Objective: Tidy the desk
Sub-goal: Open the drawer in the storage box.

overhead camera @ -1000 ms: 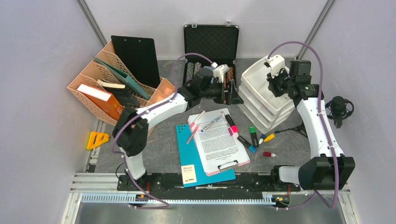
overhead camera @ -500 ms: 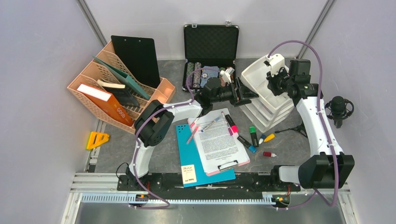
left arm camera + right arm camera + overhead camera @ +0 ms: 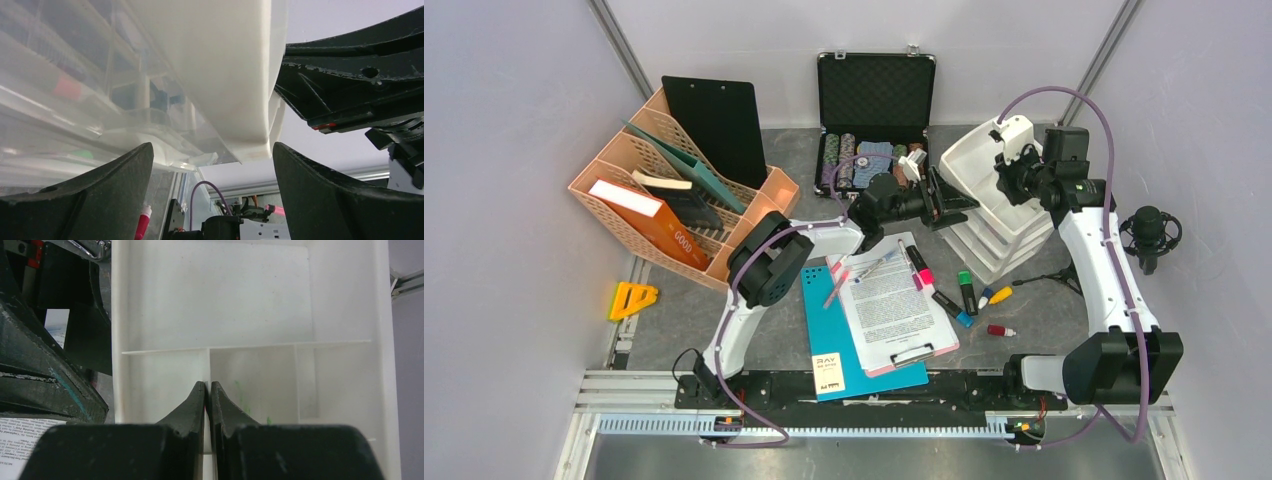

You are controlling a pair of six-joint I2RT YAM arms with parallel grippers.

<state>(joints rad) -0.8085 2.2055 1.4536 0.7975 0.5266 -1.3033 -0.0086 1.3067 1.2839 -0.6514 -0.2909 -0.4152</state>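
On the desk (image 3: 674,320), at the back right, stands a stack of white trays (image 3: 989,240). The top white tray (image 3: 979,160) sits tilted above the others. My right gripper (image 3: 207,385) is shut on a thin divider wall inside this tray (image 3: 215,295); from above the right gripper (image 3: 1016,168) shows at the tray's far side. My left gripper (image 3: 952,200) is open at the tray's left edge. In the left wrist view the tray's corner (image 3: 235,100) hangs just above the gap of the left gripper (image 3: 212,155), and nothing is between the fingers.
A clipboard with paper (image 3: 894,300) lies on a blue folder (image 3: 824,345), with pens (image 3: 844,270) and markers (image 3: 921,268) around it. Green (image 3: 965,290), yellow (image 3: 1000,296) and red (image 3: 1001,330) items lie right. An open black case (image 3: 874,95), orange file rack (image 3: 674,195) and microphone (image 3: 1151,235) ring the desk.
My left arm has swung right from the black case over to the left edge of the top tray, its jaws staying open. The right arm holds still.
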